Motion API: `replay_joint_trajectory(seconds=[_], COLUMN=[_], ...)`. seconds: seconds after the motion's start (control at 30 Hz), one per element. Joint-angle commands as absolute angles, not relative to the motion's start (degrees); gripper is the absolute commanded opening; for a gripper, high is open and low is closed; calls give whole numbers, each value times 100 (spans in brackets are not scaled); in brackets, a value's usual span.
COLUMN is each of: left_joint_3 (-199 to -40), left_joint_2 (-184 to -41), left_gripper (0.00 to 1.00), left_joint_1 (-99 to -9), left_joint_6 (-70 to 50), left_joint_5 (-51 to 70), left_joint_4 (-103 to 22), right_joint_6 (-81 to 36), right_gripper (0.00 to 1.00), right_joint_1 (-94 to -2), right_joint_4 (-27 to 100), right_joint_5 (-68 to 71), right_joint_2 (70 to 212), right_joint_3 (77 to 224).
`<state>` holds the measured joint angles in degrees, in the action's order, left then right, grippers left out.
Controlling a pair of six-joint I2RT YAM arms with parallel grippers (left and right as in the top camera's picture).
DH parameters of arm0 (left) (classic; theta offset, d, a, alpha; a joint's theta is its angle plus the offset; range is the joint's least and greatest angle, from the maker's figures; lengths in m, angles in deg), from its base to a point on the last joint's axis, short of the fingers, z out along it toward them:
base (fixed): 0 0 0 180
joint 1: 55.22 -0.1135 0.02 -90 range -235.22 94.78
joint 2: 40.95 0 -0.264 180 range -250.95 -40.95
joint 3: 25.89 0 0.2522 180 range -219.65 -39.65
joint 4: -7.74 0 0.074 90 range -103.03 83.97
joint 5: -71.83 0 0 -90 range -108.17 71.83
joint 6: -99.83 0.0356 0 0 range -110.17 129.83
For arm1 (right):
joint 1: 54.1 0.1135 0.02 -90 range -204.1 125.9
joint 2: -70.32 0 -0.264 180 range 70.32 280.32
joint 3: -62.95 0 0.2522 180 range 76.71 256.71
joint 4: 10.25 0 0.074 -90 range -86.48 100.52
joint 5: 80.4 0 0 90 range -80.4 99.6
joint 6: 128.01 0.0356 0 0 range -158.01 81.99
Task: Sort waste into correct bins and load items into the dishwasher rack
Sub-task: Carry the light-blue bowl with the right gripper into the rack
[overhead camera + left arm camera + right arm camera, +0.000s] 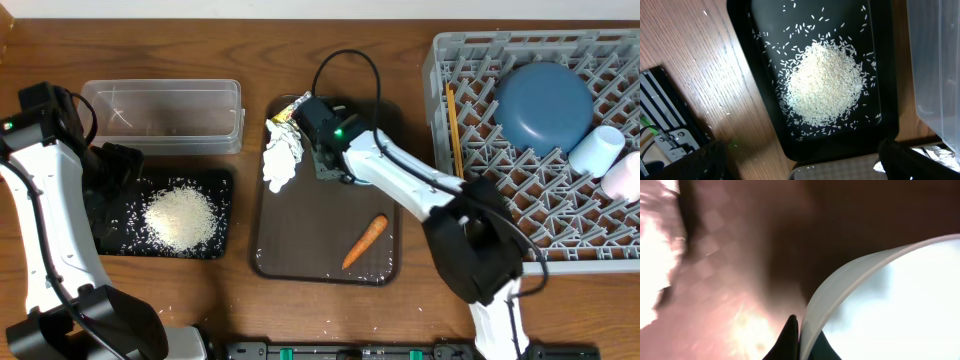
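Note:
My right gripper (297, 122) reaches over the far half of the brown tray (300, 255). Its jaws are shut on the rim of a pale blue bowl. The yellow-green wrapper (284, 108) lies right beside the fingers. An orange carrot (365, 240) rests on the tray's near half. White rice (180, 218) is heaped in the black tray (215, 180); the rice (822, 82) lies in the middle of the left wrist view. My left gripper (115, 165) hangs open at that tray's left end, holding nothing.
The clear tub (165, 115) stands behind the black tray. In the grey rack (440, 70) at the right are an upturned blue bowl (545, 105), a white cup (597, 150), a pale cup (622, 178) and chopsticks (453, 125). Stray grains dot the wood.

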<state>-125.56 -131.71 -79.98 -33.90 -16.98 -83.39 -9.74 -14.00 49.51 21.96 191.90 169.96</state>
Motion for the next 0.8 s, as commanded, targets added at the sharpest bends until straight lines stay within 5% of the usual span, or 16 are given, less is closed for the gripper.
replay_joint_trajectory(seconds=[0.0, 0.5, 0.77], left_joint_3=[-12607, -12607, -12607], left_joint_2=[-13225, -13225, -13225], left_gripper=[99, 99, 99], left_joint_1=[-8017, -8017, -8017], left_joint_6=[-3440, -3442, -3442], left_joint_5=[-1731, -1731, -1731], left_joint_4=[-8354, -8354, -8354], right_joint_6=[-930, -663, -1678], right_gripper=[1, 1, 1], right_joint_1=[-1422, -2908, -4121], right_joint_4=[5072, 7032, 7279], right_joint_5=[2166, 662, -1036], right_joint_2=[18445, 16718, 16349], right_joint_3=[17081, 17070, 17024])
